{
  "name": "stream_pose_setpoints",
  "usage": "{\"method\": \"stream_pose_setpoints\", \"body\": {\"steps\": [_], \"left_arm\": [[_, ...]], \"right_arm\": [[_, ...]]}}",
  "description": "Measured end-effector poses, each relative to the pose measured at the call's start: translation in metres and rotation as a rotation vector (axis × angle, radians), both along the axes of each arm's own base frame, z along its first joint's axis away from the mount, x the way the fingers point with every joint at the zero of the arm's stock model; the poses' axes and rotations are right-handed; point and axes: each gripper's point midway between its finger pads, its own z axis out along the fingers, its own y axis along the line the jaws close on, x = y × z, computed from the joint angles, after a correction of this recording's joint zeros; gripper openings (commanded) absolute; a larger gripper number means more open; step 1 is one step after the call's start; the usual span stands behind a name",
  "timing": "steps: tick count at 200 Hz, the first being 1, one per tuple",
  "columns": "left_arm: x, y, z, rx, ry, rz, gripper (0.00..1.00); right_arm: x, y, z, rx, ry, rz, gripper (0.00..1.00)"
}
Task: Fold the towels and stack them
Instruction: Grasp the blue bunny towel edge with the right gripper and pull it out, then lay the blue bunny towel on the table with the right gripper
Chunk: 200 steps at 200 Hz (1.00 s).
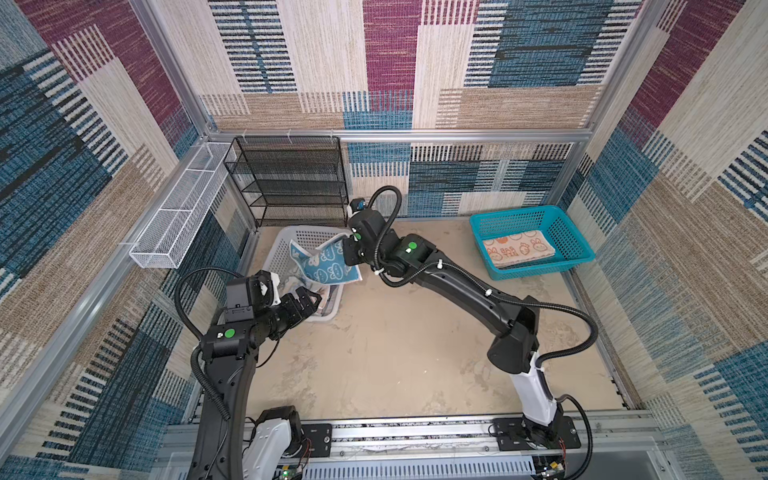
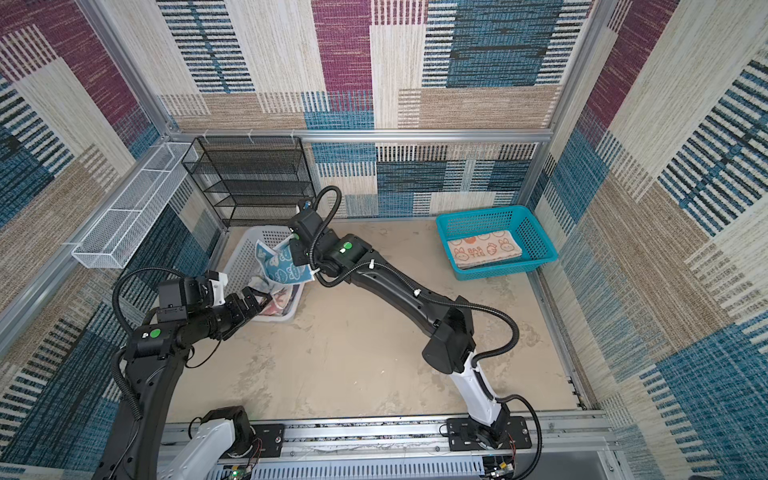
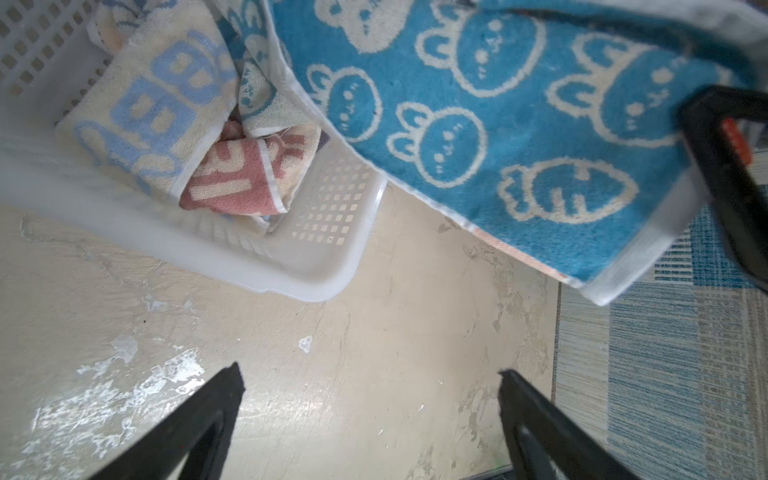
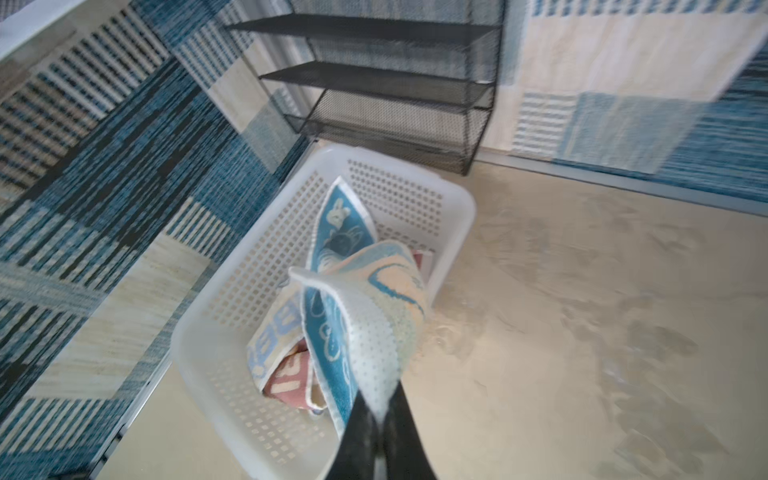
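Patterned woven walls close in a beige, scuffed table [image 1: 395, 353]. The blue towel [image 1: 326, 266] hangs crumpled above the white basket [image 1: 286, 237] at the table's left rear. One corner of it is pinched in the right gripper [image 4: 376, 411], whose jaws are closed tight on the cloth. In the left wrist view its rabbit-and-carrot print [image 3: 498, 124] drapes out past the basket's rim [image 3: 316, 286]. In the right wrist view its far end points down into the basket [image 4: 195, 332].

Under it, inside the basket, the letter towel [image 3: 166, 104] lies bunched, cream with blue letters and a pink fold showing. Whether the two cloths touch, I cannot tell.

The left gripper [image 1: 309, 301] hovers at the basket's near corner. Its jaws are spread wide and hold nothing, and its fingers [image 3: 220, 415] are above bare table.

Well apart, at the right rear, the orange towel [image 1: 517, 249] lies folded flat in the teal basket [image 1: 523, 218]; both top views show it [image 2: 484, 249].

A black rack [image 1: 291, 183] stands against the back wall just behind the white basket. A white wire tray [image 1: 174, 212] is fixed along the left wall.
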Motion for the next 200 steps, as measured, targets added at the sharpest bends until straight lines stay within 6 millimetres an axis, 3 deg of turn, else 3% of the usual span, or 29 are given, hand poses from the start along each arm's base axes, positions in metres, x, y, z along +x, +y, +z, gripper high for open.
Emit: {"method": "stream_pose_setpoints", "body": {"steps": [18,52,84,104,144,149,157,159,173,179,186,200], "left_arm": [[-0.001,-0.014,0.004,0.004,-0.015,-0.052,0.99],[-0.005,-0.060,0.009,0.026,-0.030,-0.199,0.99],[-0.005,-0.090,0.001,0.055,-0.019,-0.257,0.99],[-0.003,-0.113,-0.012,0.095,0.015,-0.311,0.99],[0.009,-0.164,-0.041,0.187,0.057,-0.394,0.99],[0.011,-0.169,-0.046,0.194,0.063,-0.402,0.99],[0.013,-0.173,-0.052,0.212,0.075,-0.405,0.99],[0.013,-0.174,-0.053,0.214,0.075,-0.405,0.99],[0.017,-0.177,-0.059,0.232,0.082,-0.403,0.99],[0.019,-0.176,-0.060,0.242,0.080,-0.396,0.99],[0.020,-0.175,-0.060,0.248,0.077,-0.390,0.99],[0.025,-0.173,-0.054,0.261,0.056,-0.373,0.99]], "right_arm": [[-0.003,-0.041,0.002,-0.067,-0.007,-0.120,0.00],[-0.026,-0.129,-0.020,-0.141,0.028,-0.251,0.00],[-0.042,-0.221,-0.064,-0.080,0.081,-0.362,0.00],[-0.051,-0.252,-0.110,-0.086,0.145,-0.391,0.00],[-0.060,-0.265,-0.206,-0.116,0.304,-0.368,0.00],[-0.060,-0.265,-0.215,-0.122,0.320,-0.364,0.14],[-0.060,-0.264,-0.227,-0.127,0.339,-0.357,0.68],[-0.059,-0.265,-0.230,-0.126,0.344,-0.356,0.73],[-0.058,-0.265,-0.245,-0.122,0.368,-0.339,0.75],[-0.057,-0.266,-0.249,-0.116,0.374,-0.334,0.83],[-0.056,-0.268,-0.252,-0.109,0.380,-0.330,1.00],[-0.054,-0.268,-0.250,-0.095,0.374,-0.315,0.99]]}}
